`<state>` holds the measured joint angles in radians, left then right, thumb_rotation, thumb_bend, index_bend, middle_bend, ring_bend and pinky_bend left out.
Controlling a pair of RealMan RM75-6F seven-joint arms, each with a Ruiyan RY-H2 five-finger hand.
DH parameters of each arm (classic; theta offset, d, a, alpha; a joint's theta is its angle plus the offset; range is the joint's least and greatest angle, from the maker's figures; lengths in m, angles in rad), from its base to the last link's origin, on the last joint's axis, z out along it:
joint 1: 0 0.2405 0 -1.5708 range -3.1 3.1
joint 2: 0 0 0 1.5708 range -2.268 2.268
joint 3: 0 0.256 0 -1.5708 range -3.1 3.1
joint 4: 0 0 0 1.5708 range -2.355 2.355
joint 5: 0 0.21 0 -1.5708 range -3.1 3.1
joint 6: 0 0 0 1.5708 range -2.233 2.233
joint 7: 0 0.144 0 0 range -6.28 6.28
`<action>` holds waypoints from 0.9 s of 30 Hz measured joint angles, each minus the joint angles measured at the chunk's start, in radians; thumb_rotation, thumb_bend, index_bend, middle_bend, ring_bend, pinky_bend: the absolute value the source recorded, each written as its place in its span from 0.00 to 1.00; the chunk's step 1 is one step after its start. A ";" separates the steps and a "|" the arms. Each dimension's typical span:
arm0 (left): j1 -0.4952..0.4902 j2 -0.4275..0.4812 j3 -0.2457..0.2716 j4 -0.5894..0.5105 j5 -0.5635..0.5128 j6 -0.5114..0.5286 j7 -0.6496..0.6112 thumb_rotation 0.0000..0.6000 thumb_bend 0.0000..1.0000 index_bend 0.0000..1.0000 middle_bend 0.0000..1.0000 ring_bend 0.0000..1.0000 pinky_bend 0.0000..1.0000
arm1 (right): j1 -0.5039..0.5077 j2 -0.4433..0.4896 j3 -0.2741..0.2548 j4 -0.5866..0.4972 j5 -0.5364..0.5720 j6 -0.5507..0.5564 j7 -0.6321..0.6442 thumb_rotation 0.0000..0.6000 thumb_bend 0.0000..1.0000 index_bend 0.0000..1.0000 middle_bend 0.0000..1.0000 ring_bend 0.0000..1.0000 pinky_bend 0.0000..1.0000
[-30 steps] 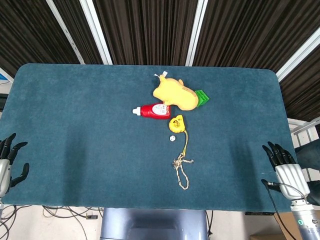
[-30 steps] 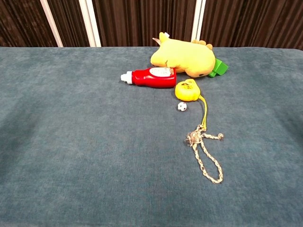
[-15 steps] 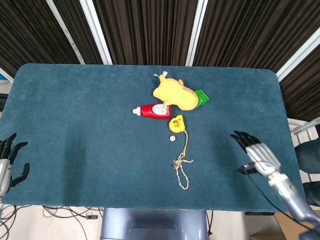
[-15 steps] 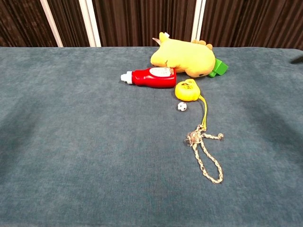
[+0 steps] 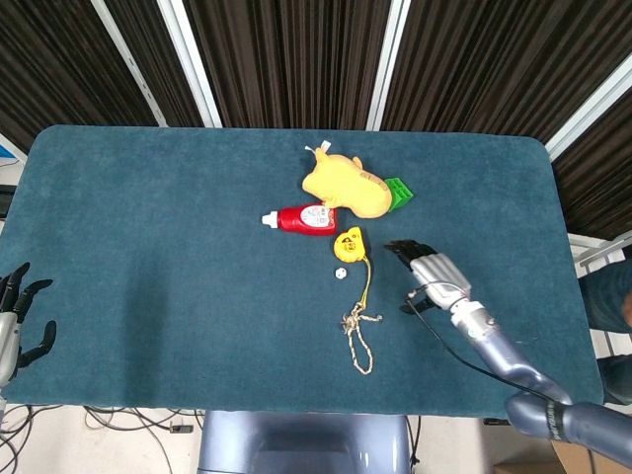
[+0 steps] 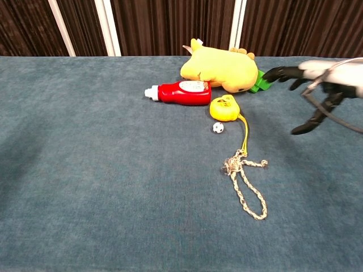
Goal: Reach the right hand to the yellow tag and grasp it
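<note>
The yellow tag (image 5: 348, 243) (image 6: 224, 108) lies on the blue table just in front of the red bottle, with a yellow cord running from it to a knotted rope loop (image 5: 358, 336) (image 6: 245, 184). My right hand (image 5: 431, 271) (image 6: 309, 79) hovers open to the right of the tag, fingers spread and pointing toward it, a short gap away. My left hand (image 5: 17, 321) hovers open at the table's near left corner; only the head view shows it.
A red bottle (image 5: 301, 218) (image 6: 181, 93) lies on its side behind the tag. A yellow plush toy (image 5: 342, 185) (image 6: 220, 66) and a green block (image 5: 398, 193) (image 6: 261, 80) sit behind that. A small white soccer ball lies beside the tag.
My right hand has swept from the table's near right edge leftward and forward, ending close to the right of the tag. The left hand and the objects have stayed put.
</note>
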<state>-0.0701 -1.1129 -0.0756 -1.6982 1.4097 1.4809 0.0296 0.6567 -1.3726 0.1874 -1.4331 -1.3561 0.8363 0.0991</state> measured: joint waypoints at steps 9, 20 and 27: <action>-0.003 0.004 -0.001 -0.005 -0.009 -0.012 -0.005 1.00 0.44 0.19 0.00 0.00 0.00 | 0.102 -0.143 0.052 0.058 0.109 -0.035 -0.141 1.00 0.16 0.27 0.16 0.11 0.15; -0.006 0.005 0.002 -0.007 -0.007 -0.017 -0.008 1.00 0.44 0.19 0.00 0.00 0.00 | 0.204 -0.261 0.087 0.169 0.248 -0.079 -0.287 1.00 0.29 0.36 0.16 0.11 0.15; -0.007 0.004 0.002 -0.008 -0.006 -0.016 -0.008 1.00 0.44 0.19 0.00 0.00 0.00 | 0.248 -0.312 0.084 0.238 0.318 -0.104 -0.351 1.00 0.31 0.38 0.16 0.11 0.15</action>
<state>-0.0769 -1.1090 -0.0741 -1.7059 1.4035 1.4645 0.0217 0.9044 -1.6847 0.2715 -1.1951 -1.0380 0.7325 -0.2516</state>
